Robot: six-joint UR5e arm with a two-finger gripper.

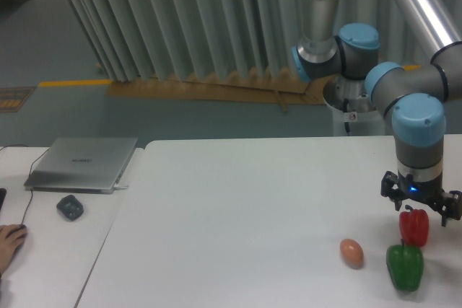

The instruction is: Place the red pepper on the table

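Glossy red bell pepper (413,227) resting on the large flat white desk (245,214), directly below the spread black two-finger pincer (421,205), apparently released; green bell pepper (405,267) and orange-brown egg-shaped object (351,252) nearby.

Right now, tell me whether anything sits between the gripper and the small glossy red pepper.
Nothing visible does. The gripper hangs open right above the small glossy red pepper, which stands beside the green bell pepper.
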